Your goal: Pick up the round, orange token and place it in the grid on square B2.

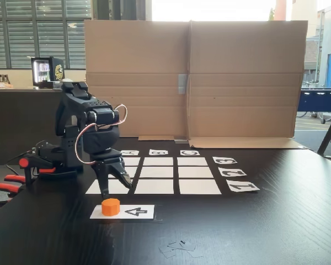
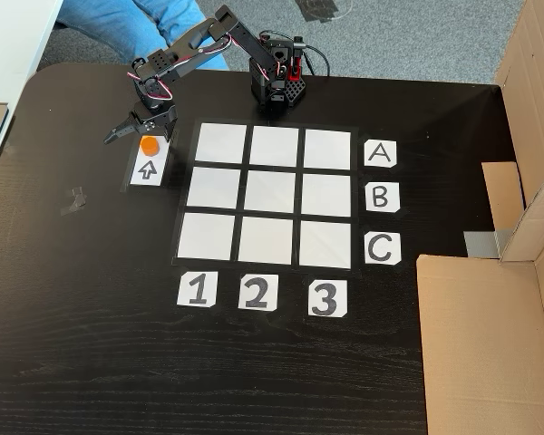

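The round, orange token [image 1: 111,206] [image 2: 149,144] stands on a white strip printed with a black arrow [image 1: 133,211] [image 2: 149,169], just outside the grid. My black gripper [image 1: 116,190] [image 2: 136,134] hangs open right over the token. Its fingers are spread, with the tips a little above and behind the token's top and nothing held between them. The grid [image 1: 196,172] [image 2: 325,195] is nine white rectangles on the dark table. Square B2 [image 1: 157,171] [image 2: 270,192], its centre cell, is bare.
White labels A B C [image 2: 381,197] and 1 2 3 [image 2: 257,293] edge the grid. A cardboard wall [image 1: 193,77] [image 2: 490,335] stands along one side. Orange-red clamp handles [image 1: 8,185] hold the arm's base. A person's blue-trousered legs [image 2: 131,23] are behind the table.
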`<state>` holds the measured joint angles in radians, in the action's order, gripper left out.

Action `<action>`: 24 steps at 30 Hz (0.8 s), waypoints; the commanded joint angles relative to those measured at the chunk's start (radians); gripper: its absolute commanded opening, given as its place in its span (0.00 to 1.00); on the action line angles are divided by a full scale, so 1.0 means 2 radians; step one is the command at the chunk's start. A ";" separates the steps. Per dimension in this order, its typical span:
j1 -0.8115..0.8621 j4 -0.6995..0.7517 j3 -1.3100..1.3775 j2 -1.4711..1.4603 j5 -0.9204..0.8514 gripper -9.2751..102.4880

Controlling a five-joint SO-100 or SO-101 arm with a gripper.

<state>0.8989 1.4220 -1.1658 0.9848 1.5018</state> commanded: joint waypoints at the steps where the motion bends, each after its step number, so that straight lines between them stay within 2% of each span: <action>1: 0.008 0.003 0.024 0.002 -0.005 0.76; 7: 0.011 0.005 0.034 -0.004 -0.008 0.74; 8: 0.011 0.005 0.034 -0.004 -0.010 0.70; 13: 0.011 0.002 0.042 -0.010 -0.017 0.32; 16: 0.011 0.002 0.046 -0.013 -0.019 0.25; 19: 0.011 0.002 0.048 -0.015 -0.021 0.23; 21: 0.011 0.001 0.048 -0.015 -0.022 0.14; 24: 0.011 0.001 0.046 -0.015 -0.028 0.09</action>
<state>0.9143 1.4220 -1.1091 0.9449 1.4650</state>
